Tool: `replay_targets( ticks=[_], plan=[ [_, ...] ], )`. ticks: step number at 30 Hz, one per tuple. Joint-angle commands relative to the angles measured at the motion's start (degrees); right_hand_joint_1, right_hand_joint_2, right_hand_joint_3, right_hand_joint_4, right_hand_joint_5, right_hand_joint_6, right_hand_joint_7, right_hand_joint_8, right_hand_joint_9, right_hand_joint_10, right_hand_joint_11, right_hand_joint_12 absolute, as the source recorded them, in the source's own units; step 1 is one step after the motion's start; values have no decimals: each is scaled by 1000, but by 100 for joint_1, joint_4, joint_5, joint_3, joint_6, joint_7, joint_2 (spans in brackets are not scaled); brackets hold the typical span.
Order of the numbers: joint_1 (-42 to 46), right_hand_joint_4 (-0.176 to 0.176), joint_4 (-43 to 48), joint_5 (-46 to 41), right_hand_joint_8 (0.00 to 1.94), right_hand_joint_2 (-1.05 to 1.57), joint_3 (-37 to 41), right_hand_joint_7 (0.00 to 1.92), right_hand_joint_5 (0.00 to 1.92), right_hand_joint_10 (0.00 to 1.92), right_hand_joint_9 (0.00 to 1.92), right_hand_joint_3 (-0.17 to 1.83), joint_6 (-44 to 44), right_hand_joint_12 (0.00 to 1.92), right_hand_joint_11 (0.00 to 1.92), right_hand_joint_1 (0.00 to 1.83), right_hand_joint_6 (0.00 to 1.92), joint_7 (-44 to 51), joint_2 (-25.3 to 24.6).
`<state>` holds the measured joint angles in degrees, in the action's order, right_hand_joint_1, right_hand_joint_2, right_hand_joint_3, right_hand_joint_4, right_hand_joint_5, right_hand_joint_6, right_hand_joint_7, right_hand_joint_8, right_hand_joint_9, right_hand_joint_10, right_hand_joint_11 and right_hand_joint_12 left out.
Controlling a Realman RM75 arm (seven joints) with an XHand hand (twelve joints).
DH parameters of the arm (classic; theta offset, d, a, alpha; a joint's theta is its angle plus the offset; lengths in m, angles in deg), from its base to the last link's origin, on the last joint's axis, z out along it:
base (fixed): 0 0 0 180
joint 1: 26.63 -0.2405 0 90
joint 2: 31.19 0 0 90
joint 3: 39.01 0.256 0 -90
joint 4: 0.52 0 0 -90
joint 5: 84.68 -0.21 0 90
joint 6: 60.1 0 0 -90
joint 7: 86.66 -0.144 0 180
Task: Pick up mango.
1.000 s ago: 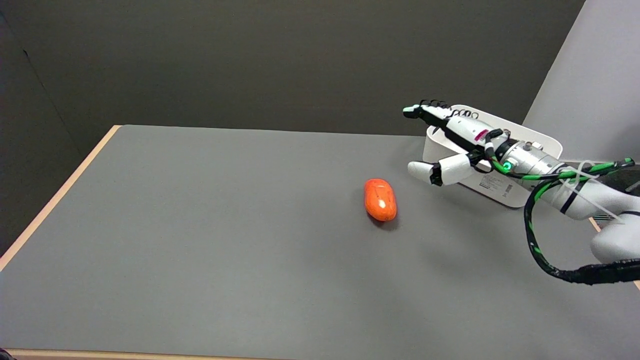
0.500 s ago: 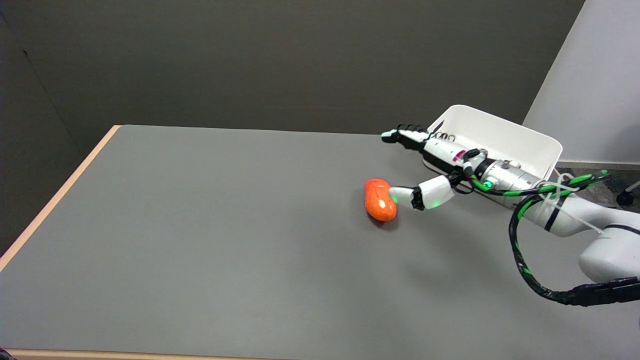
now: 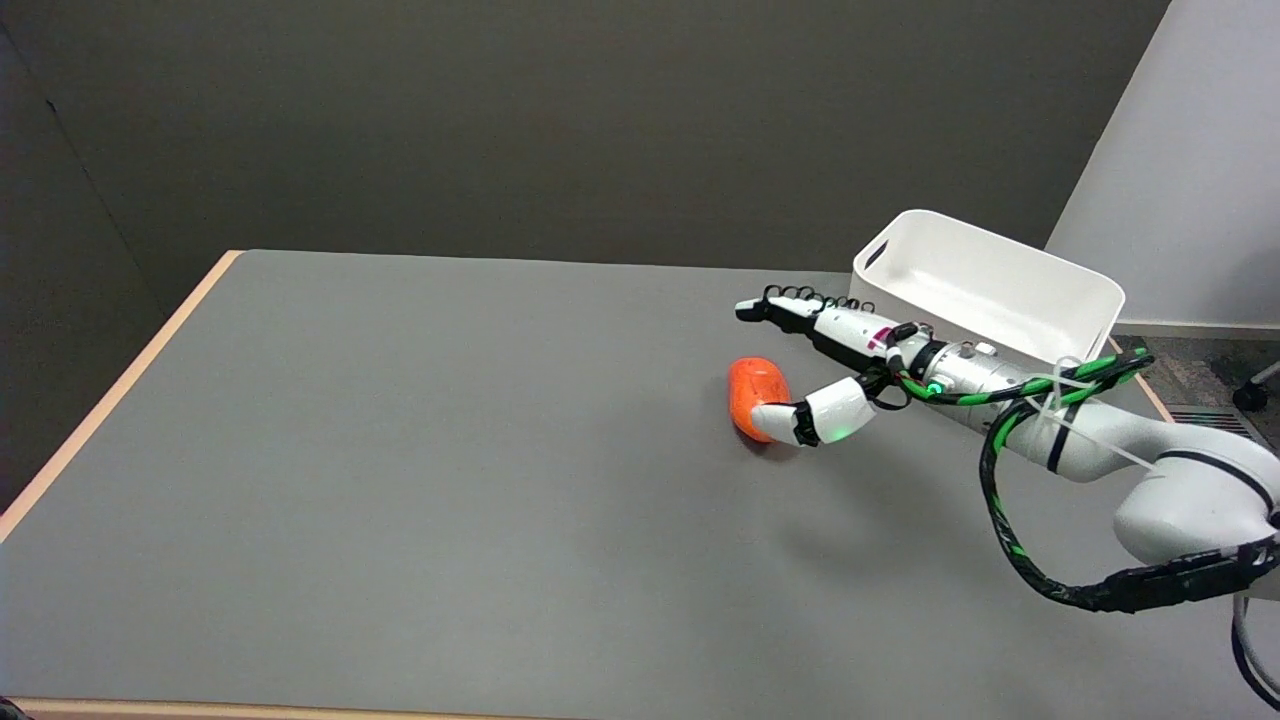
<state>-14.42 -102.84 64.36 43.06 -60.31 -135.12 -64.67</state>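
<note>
While the mango [image 3: 753, 392] lies on the grey table [image 3: 400, 480], the right hand [image 3: 835, 345] brackets it with fingers [image 3: 790, 308] spread, holding nothing. Best to settle lower, then close thumb and fingers evenly so it cannot roll.

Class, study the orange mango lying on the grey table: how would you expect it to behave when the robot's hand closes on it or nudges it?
The mango is rounded and lies on its side, so a nudge would probably roll it across the flat table. Its glossy skin shows a highlight, so it may slip between the fingers of the right hand. It keeps a smooth, undented shape, suggesting it is fairly firm.
</note>
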Motion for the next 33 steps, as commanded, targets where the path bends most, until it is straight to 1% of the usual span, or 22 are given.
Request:
replay_targets(
  ticks=[1,4,9,12,14,16,18,21,29,32,33],
  plan=[
    [-613,-3,762,8,175,468,-428,50,31,178,-1,916,-15,662,-1,597,363,55,-464],
    [-699,-3,899,16,184,473,-350,49,30,178,-1,919,155,668,-1,606,371,203,-625],
    [-816,-5,911,16,210,480,-311,46,29,185,-1,923,93,668,-1,613,383,274,-563],
    [-961,-6,1056,16,215,480,-414,45,30,188,-1,923,76,660,-1,615,384,258,-538],
    [-1144,-6,1169,16,218,480,-598,46,31,190,-1,923,98,651,-1,617,385,258,-538],
    [-1521,-7,1356,16,220,480,-998,46,32,190,-1,923,99,645,-1,619,386,234,-530],
    [-1742,-8,1449,16,221,480,-1228,46,33,188,-1,923,83,642,-1,620,387,233,-464],
    [-1945,-8,1596,8,222,480,-1505,46,34,187,-1,922,67,638,-1,621,388,194,-426],
    [-2468,-8,1891,8,229,477,-2138,47,36,189,-1,920,13,634,-1,620,392,53,-385],
    [-2527,-8,1941,0,230,477,-2230,47,36,189,-1,920,-52,634,-1,620,393,19,-369],
    [-2528,-6,1948,0,230,486,-2238,48,41,195,-1,912,-60,645,-1,585,382,10,-369]
  ],
)
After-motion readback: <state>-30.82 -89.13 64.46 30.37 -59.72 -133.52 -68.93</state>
